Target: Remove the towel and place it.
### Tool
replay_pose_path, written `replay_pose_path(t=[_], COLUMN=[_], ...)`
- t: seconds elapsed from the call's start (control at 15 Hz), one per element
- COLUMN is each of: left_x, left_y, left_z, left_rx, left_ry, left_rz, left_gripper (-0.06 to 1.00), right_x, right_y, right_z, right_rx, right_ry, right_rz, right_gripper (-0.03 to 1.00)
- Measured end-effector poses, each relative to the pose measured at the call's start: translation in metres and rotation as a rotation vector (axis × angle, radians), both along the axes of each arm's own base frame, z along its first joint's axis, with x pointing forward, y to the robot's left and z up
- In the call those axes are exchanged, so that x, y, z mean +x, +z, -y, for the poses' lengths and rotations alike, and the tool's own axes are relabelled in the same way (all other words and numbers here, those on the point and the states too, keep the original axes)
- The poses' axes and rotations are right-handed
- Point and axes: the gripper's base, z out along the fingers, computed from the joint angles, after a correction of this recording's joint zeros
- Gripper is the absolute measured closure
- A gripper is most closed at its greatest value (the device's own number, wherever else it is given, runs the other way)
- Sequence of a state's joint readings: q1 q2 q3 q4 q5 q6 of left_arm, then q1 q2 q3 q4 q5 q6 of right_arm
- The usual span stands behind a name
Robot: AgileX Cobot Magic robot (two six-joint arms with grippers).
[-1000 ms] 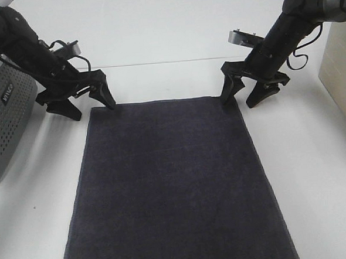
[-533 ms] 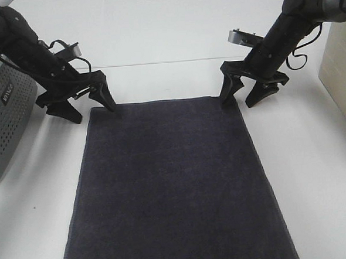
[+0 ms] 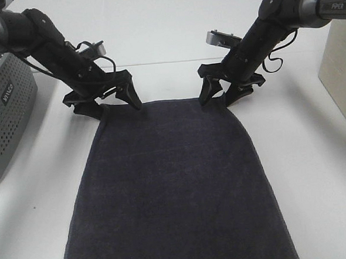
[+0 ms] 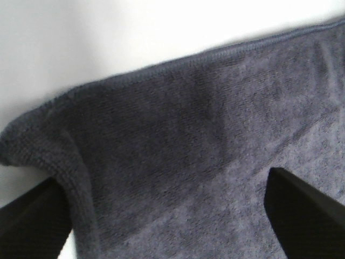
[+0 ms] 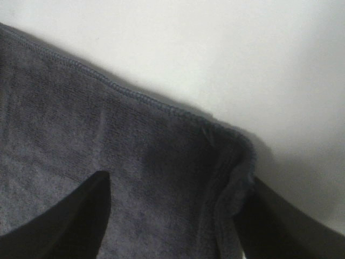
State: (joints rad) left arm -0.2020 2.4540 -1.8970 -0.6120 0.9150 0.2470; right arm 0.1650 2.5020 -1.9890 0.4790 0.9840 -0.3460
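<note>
So both grippers, left [image 3: 117, 103] and right [image 3: 219, 95], just slid inward along the table's far edge, fingers spread astride the towel's [image 3: 173, 182] corners, probably about to pinch.

Grey perforated basket [image 3: 5, 122] at left edge of white table [image 3: 315, 156] — beige box [image 3: 341, 75] (cropped) far right.

Two robot arms, both matte black with rounded tubular links. The left gripper [image 3: 114, 102] and the right gripper [image 3: 221, 96] each end in two pointed, wedge-shaped black fingers. A small silver-grey camera block [image 3: 222, 38] sits on each wrist. Thin black cables loop beside both forearms. White lettering reading "PIPER" [image 3: 333, 5] marks the right arm's upper link.
</note>
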Motion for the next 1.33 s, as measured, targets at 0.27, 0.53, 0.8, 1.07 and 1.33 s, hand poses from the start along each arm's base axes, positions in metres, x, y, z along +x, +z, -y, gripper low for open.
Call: replay_pose_path(t=[0.27, 0.53, 0.8, 1.07, 1.33], left_x=[0.000, 0.002, 0.003, 0.022, 0.046], left_y=[-0.003, -0.012, -0.012, 0.003, 0.036], left_z=[0.001, 0.000, -0.001, -0.003, -0.003], left_rx=[0.009, 0.025, 0.038, 0.095, 0.098], left_ry=[-0.001, -0.007, -0.024, -0.036, 0.015], left_rz=[0.007, 0.021, 0.048, 0.185, 0.395], left_gripper=[0.18, 0.79, 0.93, 0.93, 0.93], right_x=[0.002, 0.006, 0.007, 0.018, 0.042], right_y=[-0.004, -0.007, -0.007, -0.001, 0.032], right_z=[0.004, 0.006, 0.008, 0.011, 0.010], right_rx=[-0.039, -0.067, -0.089, -0.133, -0.133], right_ry=[0.006, 0.000, 0.007, 0.004, -0.010], right_rz=[0.025, 0.068, 0.082, 0.183, 0.388], right_gripper=[0.55, 0.95, 0.96, 0.96, 0.96])
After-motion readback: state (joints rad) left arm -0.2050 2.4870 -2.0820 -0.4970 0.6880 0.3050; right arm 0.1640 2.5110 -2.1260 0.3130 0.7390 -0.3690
